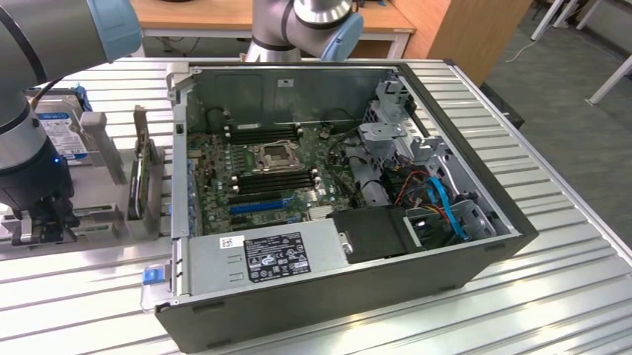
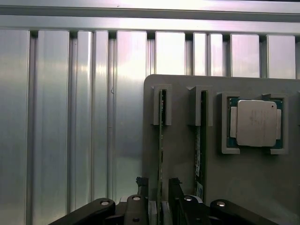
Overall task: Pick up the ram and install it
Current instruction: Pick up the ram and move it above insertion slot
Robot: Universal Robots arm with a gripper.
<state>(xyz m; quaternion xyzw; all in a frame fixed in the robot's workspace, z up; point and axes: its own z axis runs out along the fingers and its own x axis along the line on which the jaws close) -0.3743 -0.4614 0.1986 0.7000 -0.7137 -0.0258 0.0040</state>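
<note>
Gripper (image 2: 159, 183) astride one ram (image 2: 162, 136); second ram (image 2: 202, 136) beside; one processor (image 2: 255, 123).

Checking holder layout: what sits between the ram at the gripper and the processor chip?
In the wrist view, a second green stick stands edge-on in its own slot between the ram, which the open gripper straddles, and the processor chip.

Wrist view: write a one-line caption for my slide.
Gripper lined up on the ram standing in its gray holder, next to a second stick and a CPU.
</note>
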